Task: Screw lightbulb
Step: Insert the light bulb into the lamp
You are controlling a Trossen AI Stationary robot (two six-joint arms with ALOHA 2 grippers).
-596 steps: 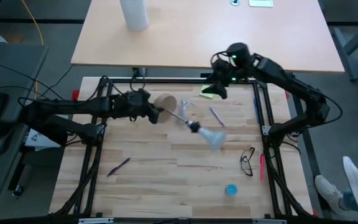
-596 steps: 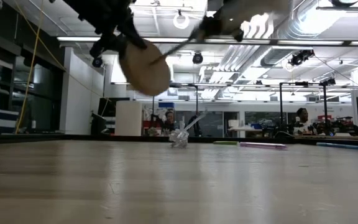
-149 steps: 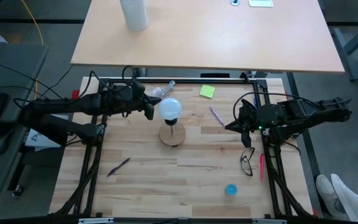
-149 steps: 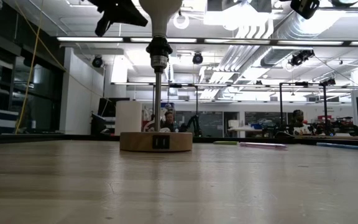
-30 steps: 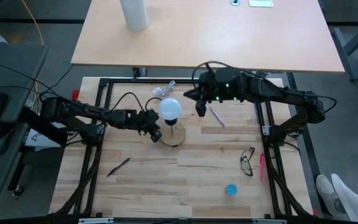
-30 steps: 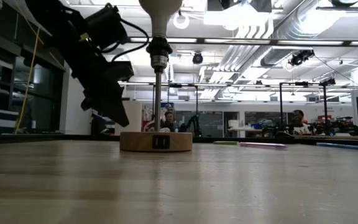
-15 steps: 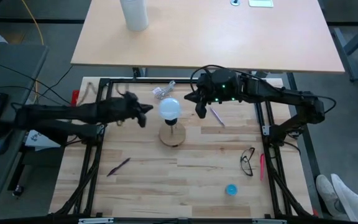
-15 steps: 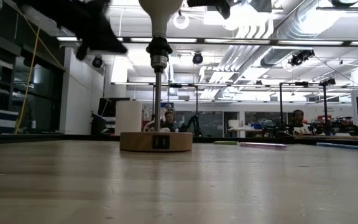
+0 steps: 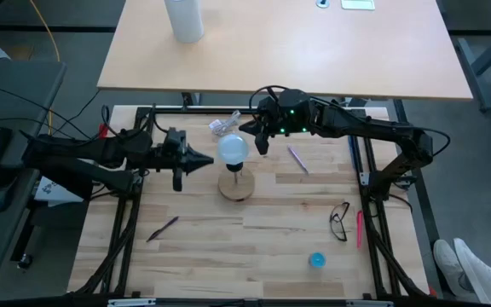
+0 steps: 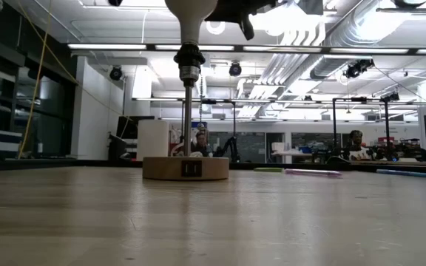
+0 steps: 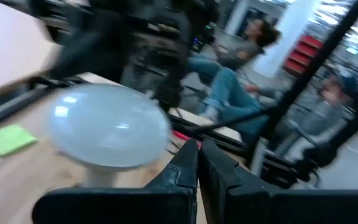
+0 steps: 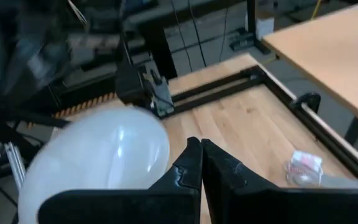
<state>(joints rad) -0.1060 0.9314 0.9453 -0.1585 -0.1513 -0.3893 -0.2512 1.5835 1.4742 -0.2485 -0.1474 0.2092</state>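
Lightbulb (image 9: 233, 148) sits upright in the socket of a post on a round wooden base (image 9: 236, 185), near the middle of the table (image 9: 254, 239) — white frosted globe on top, pale neck tapering into the socket. It looks light, smooth and brittle; I judge it wants a gentle hold around the widest part of the globe, where fingers can turn it without slipping or crushing.

Right gripper (image 9: 261, 141) hangs just beside the globe on its far right side. Its wrist camera shows the two dark fingers (image 12: 191, 168) pressed together, holding nothing, with the globe close alongside; whether they touch the glass I cannot tell.

Left gripper (image 9: 196, 160) points at the bulb from the other side, a little apart. Its fingers (image 11: 188, 165) are likewise closed tight and empty, the globe just ahead of them.

Farther out lie a crumpled clear wrapper (image 9: 222, 125), a purple pen (image 9: 297, 159), glasses (image 9: 339, 221), a blue cap (image 9: 317, 259) and a dark pen (image 9: 163, 228). A white cylinder (image 9: 183, 19) stands on the far desk — well away.

In the low view the post (image 10: 186, 111) stands straight on its base. People sit in the room behind.
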